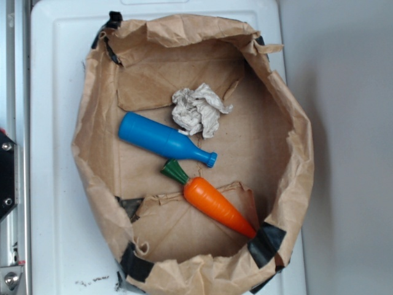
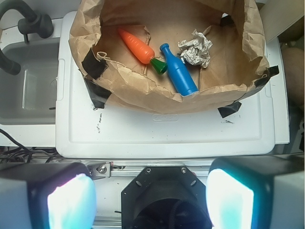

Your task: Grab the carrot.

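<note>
The carrot [image 1: 216,203] is glossy orange with a dark green stem and lies inside the brown paper bag [image 1: 301,166], stem toward the blue bottle [image 1: 163,139]. In the wrist view the carrot [image 2: 136,45] lies far ahead in the bag, left of the bottle [image 2: 178,71]. My gripper [image 2: 150,198] is high and well back from the bag, over the robot base. It stands open, its two pale pads [image 2: 71,202] wide apart with nothing between them. The gripper does not appear in the exterior view.
A crumpled paper ball [image 1: 198,109] lies in the bag beyond the bottle. The bag rests on a white lid [image 2: 167,131], its tall crinkled walls taped at the corners. A grey sink with a dark faucet [image 2: 28,21] is to the left in the wrist view.
</note>
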Available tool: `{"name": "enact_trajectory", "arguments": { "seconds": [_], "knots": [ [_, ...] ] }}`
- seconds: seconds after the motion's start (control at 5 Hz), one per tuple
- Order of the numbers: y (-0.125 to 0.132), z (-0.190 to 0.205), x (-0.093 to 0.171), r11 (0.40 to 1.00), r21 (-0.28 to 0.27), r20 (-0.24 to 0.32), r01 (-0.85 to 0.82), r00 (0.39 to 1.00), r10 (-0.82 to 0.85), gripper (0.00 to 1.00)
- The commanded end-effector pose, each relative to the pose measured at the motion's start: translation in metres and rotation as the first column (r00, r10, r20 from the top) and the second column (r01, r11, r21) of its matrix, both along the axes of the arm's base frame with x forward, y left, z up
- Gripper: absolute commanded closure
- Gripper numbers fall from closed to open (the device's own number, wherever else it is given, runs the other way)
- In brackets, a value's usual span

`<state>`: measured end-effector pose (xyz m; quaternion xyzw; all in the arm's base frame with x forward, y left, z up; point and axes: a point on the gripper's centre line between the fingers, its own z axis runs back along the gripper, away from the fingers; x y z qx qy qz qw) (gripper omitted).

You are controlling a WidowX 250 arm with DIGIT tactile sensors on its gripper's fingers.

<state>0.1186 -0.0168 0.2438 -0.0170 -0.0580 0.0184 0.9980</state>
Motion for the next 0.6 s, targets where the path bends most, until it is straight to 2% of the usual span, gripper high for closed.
{"name": "enact_trajectory", "arguments": {
  "seconds": [0.0,0.2,0.4],
  "knots": [
    [0.0,0.0,0.0,1.0,0.0,0.0,0.0,1.0,0.0,0.0],
    [0.05,-0.038,0.05,0.998,0.025,-0.027,-0.058,0.998,0.058,0.0],
    [0.065,-0.041,0.097,0.993,0.059,-0.046,-0.101,0.994,0.104,0.0]
  ]
}}
